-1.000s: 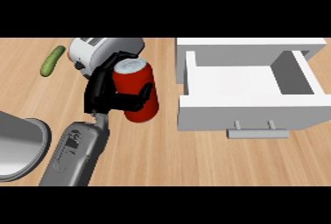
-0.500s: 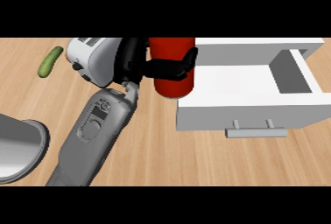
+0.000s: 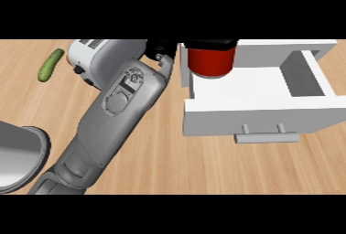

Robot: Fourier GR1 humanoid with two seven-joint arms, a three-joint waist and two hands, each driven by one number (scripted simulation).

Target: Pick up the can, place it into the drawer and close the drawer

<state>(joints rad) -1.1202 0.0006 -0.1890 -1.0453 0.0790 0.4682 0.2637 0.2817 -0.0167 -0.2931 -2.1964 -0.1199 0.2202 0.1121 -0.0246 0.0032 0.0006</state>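
Red can held over the back-left corner of the open white drawer, upright, its top hidden by the left hand curled round it. Best to carry it further in, toward the drawer's middle, clear of the left wall, lower it onto the floor, then let go. After that, push at the front handle to close.

Left of the drawer: a white toaster-like appliance, partly behind the forearm. Further left, a green cucumber. Far below-left of the drawer, a grey bowl rim. Nothing blocks the drawer. Right hand not visible.
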